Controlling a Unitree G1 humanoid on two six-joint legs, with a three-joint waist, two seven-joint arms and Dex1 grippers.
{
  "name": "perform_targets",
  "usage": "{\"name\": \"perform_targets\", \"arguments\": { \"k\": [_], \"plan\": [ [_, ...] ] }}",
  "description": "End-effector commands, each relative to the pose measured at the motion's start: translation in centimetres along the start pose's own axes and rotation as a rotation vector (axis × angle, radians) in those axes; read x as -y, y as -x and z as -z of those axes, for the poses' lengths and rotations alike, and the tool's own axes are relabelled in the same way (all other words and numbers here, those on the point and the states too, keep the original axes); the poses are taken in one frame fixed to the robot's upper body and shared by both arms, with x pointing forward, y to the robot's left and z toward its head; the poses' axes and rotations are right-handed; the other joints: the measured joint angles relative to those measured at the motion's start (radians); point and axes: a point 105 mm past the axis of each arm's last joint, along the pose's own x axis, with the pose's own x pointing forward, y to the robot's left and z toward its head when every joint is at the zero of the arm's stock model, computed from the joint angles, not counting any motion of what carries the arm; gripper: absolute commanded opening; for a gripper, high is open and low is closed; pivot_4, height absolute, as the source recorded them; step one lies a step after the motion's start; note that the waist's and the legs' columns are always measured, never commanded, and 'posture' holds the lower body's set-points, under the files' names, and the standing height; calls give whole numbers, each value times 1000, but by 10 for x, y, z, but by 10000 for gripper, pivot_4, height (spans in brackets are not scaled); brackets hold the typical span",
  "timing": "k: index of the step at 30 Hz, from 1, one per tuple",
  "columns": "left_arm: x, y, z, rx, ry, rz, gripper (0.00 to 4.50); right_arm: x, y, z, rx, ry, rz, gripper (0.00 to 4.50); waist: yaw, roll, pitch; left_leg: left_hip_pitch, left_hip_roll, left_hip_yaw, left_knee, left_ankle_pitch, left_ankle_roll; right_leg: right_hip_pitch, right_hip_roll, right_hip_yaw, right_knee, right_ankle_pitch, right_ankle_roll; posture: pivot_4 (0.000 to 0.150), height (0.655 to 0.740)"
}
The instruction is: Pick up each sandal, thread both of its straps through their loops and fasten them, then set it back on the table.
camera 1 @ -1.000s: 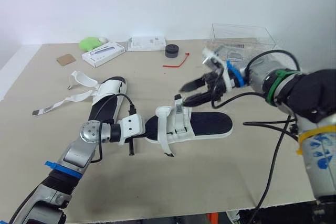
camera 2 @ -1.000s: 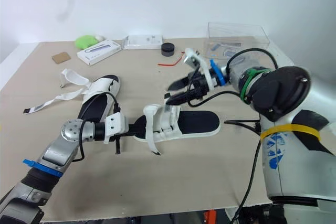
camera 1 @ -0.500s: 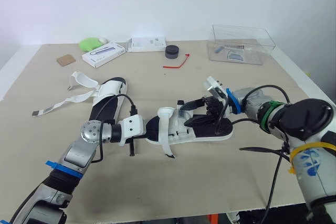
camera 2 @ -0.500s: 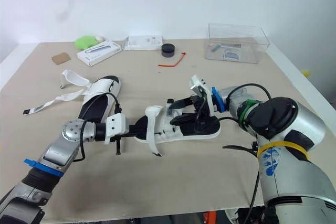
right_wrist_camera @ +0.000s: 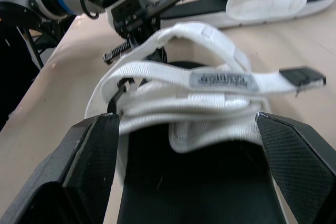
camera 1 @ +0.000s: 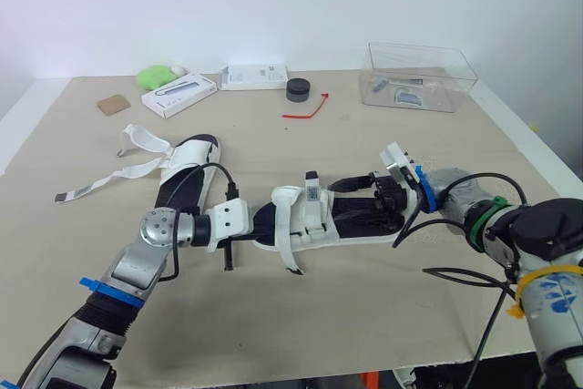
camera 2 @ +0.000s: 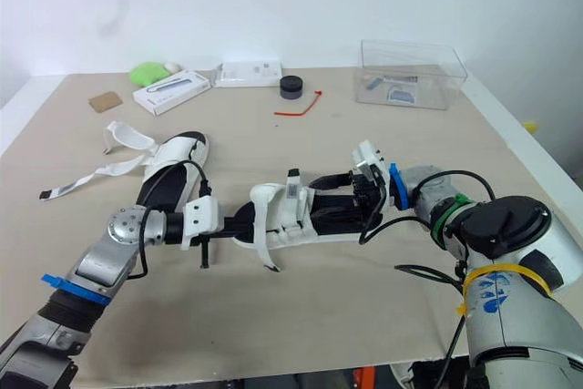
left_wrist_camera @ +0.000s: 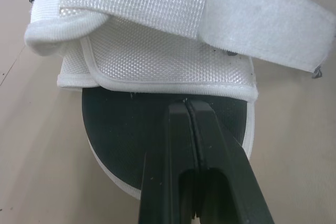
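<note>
A beige table (camera 1: pixel 346 316) stands against a white wall. At its middle lies a white-strapped sandal (camera 1: pixel 314 220) with a black footbed. A second sandal (camera 1: pixel 187 170) lies to its left, straps loose. The right gripper (camera 1: pixel 363 202) is spread wide, straddling one end. The left gripper (left_wrist_camera: pixel 186 107), fingers clenched together, rests over the other end.
</note>
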Motion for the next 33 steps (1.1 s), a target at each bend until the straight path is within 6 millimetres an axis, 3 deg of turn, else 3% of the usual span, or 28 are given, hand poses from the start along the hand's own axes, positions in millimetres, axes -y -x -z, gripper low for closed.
{"name": "perform_targets", "arguments": {
  "k": [1,7,10,15,19,23,26,33],
  "plan": [
    [18,-6,21,-74,55,76,0,-13,-2,8,7,34,-71,44381,0,0,0,0,0,0,0,0,0,0,0,0,0,0,0,1500,7400],
    [16,-9,21,-73,51,86,0,-20,-1,16,-12,141,-88,44381,0,0,0,1,0,-1,0,0,0,2,0,-1,0,-2,3,1500,7400],
    [17,-9,22,-73,48,95,0,-26,4,18,-54,289,-100,44381,0,0,0,4,-1,-2,0,0,-1,5,-1,-2,-1,-3,3,1500,7400],
    [17,-11,22,-70,47,101,0,-20,11,9,-14,265,-50,44381,-2,0,0,7,-1,-2,0,-1,-2,8,-1,-2,-1,-4,3,1500,7400],
    [18,-12,22,-68,45,107,0,-7,21,-15,28,146,0,44381,-2,0,0,7,-2,-4,0,-1,-2,8,-2,-3,-1,-4,0,1500,7400],
    [18,-12,22,-69,43,108,0,6,31,-53,102,-69,33,44381,-2,0,1,6,-4,-8,0,-1,-2,8,-4,-2,-1,-6,-3,1500,7400],
    [17,-12,22,-69,41,110,0,6,37,-56,101,-94,46,44381,0,0,0,6,-4,-10,0,-1,-2,9,-5,-6,-1,-7,-4,1500,7400],
    [16,-15,23,-65,41,114,0,4,37,-36,108,261,153,44381,4,1,1,4,-9,-10,-1,-4,-1,9,-10,-11,0,-11,3,1500,7400]
  ]
}}
